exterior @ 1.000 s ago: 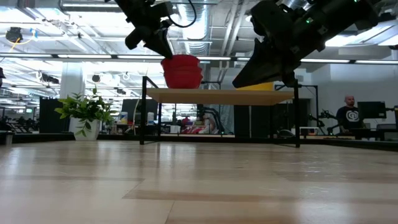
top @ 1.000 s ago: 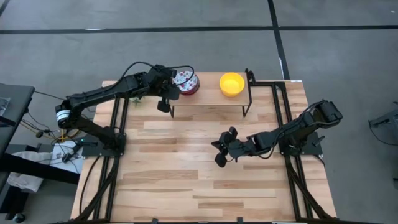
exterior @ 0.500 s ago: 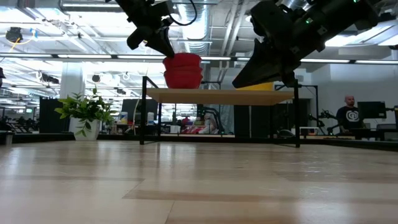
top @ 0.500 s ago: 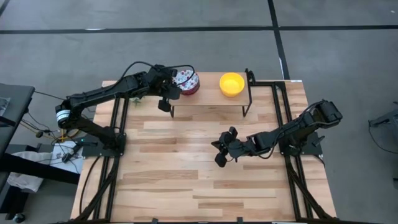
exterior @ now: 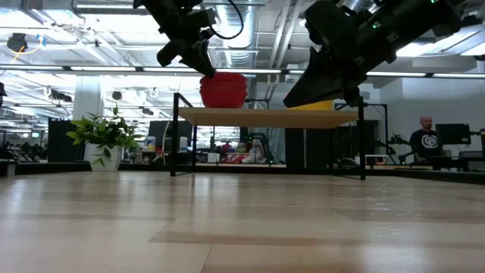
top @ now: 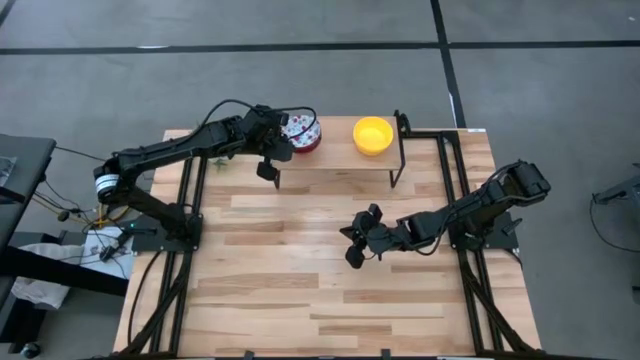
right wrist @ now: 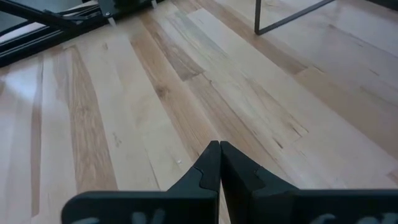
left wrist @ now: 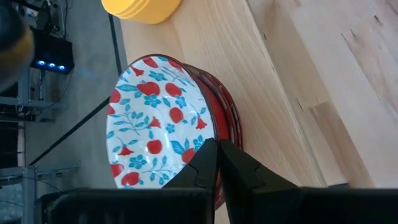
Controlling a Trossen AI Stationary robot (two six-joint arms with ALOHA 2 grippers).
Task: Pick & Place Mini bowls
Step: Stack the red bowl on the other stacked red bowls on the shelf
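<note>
A stack of white mini bowls with red-and-blue floral insides and red outsides (top: 301, 132) (exterior: 223, 89) (left wrist: 158, 121) stands on the left part of a small raised wooden shelf (top: 335, 156) (exterior: 265, 116). Plain yellow mini bowls (top: 373, 135) (left wrist: 142, 7) sit on the shelf's right part. My left gripper (top: 283, 138) (exterior: 201, 64) (left wrist: 217, 148) is shut at the stack's left rim. My right gripper (top: 354, 240) (right wrist: 219, 148) hangs shut above the middle of the table, touching nothing. My left gripper pinches the rim of the top patterned bowl (left wrist: 210, 127), on the side toward the table's left. One finger is over the floral inside and one is over the red outer wall. The fingers slant down from the left. The bowl sits nested on the stack.
The shelf stands on thin black metal legs (top: 402, 150) near the table's far edge. A small green plant (exterior: 106, 139) (top: 218, 160) stands at the far left. Bare wooden table top (top: 300, 270) lies in front of the shelf. A person (exterior: 426, 140) stands in the room behind.
My left gripper has moved a little down and toward the table's right, staying shut on the top patterned bowl. That bowl has sunk from above the stack to nest on it, and the stack now looks lower.
</note>
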